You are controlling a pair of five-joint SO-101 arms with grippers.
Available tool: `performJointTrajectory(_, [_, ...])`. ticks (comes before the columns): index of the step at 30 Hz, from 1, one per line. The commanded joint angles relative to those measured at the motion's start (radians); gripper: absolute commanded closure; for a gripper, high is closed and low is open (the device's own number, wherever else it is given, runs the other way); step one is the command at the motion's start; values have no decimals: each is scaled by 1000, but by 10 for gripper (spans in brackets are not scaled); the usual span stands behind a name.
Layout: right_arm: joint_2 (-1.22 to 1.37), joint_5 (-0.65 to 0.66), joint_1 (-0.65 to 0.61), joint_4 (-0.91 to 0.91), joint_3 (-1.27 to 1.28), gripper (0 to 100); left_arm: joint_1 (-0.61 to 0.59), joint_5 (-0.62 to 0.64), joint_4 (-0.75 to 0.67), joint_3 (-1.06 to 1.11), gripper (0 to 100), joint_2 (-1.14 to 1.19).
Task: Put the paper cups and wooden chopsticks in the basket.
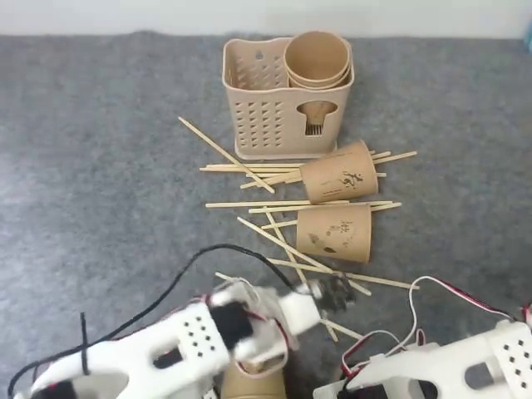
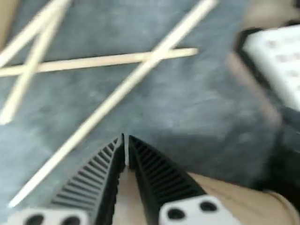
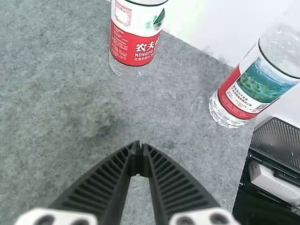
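Our left gripper (image 2: 125, 140) hovers, jaws pressed together, over thin pale wooden chopsticks (image 1: 249, 168) strewn before the beige perforated plastic basket (image 1: 258, 108); the right gripper (image 3: 139, 149) is closed too. Tan paper cups (image 1: 339, 173) there look light, crushable: we'd pinch rims.

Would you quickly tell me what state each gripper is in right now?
Left gripper: closed, with nothing visibly held.
Right gripper: closed, empty.
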Motion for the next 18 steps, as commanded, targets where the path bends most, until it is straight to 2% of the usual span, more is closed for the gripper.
performJointTrajectory(1, [-10, -17, 2, -12, -61, 973, -249, -157, -5, -5, 987, -31])
performJointTrajectory(6, [-10, -12, 2, -10, -61, 973, -578, -341, -57, -31, 985, -31])
performJointTrajectory(10, [-13, -12, -5, 18, -63, 972, -749, -376, -51, -133, 984, -31])
performJointTrajectory(13, [-13, 21, -62, 74, -75, 972, -764, -368, 94, -259, 984, -31])
performJointTrajectory(18, [-15, 61, -145, 240, -117, 972, -687, -325, 377, -412, 957, -31])
